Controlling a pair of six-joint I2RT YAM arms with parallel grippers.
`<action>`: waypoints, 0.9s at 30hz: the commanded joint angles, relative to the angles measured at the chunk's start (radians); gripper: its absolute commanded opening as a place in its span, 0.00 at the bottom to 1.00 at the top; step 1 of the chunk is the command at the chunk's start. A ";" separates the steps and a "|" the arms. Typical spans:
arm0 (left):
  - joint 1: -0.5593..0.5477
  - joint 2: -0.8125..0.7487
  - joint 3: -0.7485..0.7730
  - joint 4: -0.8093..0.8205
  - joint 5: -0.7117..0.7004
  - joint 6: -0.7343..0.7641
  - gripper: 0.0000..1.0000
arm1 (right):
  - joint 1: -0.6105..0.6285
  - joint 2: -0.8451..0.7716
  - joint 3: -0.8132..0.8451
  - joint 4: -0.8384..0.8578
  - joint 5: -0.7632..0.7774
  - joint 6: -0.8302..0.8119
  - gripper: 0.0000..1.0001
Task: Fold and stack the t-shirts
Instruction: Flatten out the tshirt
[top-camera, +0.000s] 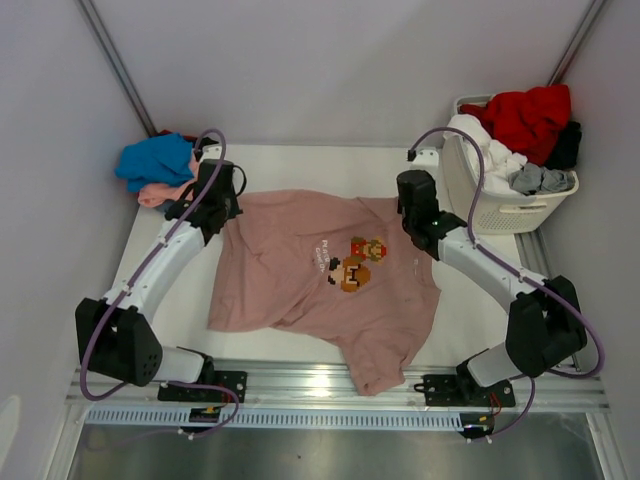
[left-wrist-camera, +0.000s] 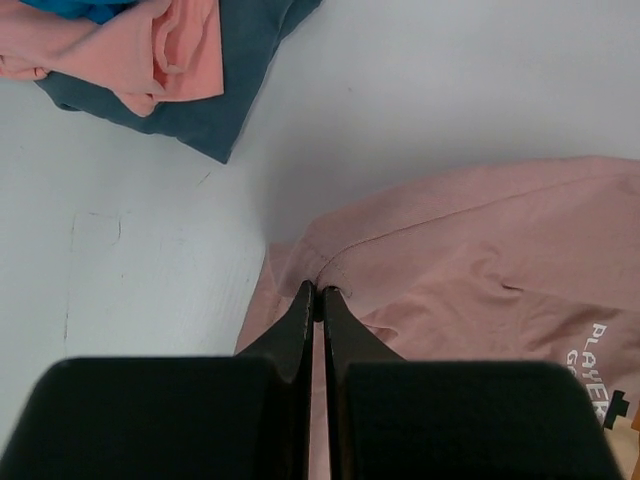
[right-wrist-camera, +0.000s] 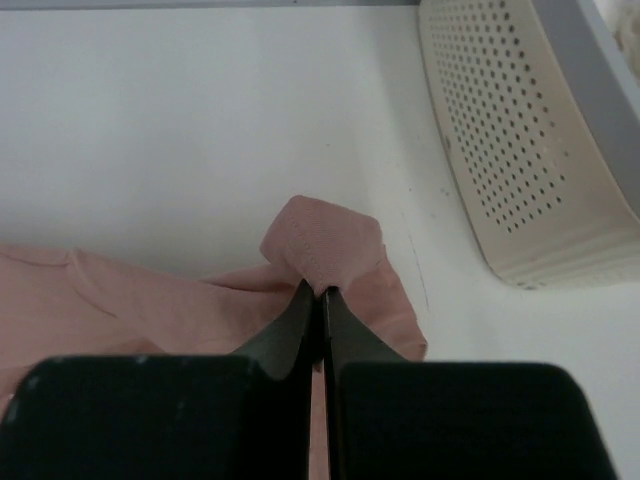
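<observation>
A dusty-pink t-shirt (top-camera: 300, 285) with a brown-orange cartoon and chest text lies spread flat in the middle of the table. My left gripper (top-camera: 233, 208) is at its far left corner. In the left wrist view that gripper (left-wrist-camera: 319, 291) is shut on the edge of the pink t-shirt (left-wrist-camera: 470, 260). My right gripper (top-camera: 404, 206) is at the far right corner. In the right wrist view it (right-wrist-camera: 322, 291) is shut on a bunched fold of the pink cloth (right-wrist-camera: 325, 240). A pile of t-shirts, blue (top-camera: 155, 160) over salmon (top-camera: 158, 193) and slate (left-wrist-camera: 240, 70), sits at the far left.
A white perforated laundry basket (top-camera: 500, 212) stands at the far right, close to my right gripper, its wall (right-wrist-camera: 500, 130) just to the right. It holds red (top-camera: 525, 115), white and grey clothes. White walls enclose the table on three sides.
</observation>
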 joint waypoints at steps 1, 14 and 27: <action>0.005 -0.021 -0.010 0.037 -0.039 -0.022 0.00 | -0.005 -0.072 -0.016 -0.006 0.125 0.052 0.00; 0.003 -0.109 -0.081 -0.031 -0.035 -0.154 0.00 | -0.001 -0.174 -0.042 -0.172 0.069 0.221 0.00; -0.038 -0.158 -0.135 -0.022 -0.009 -0.254 0.00 | 0.220 -0.028 -0.006 -0.159 -0.024 0.291 0.00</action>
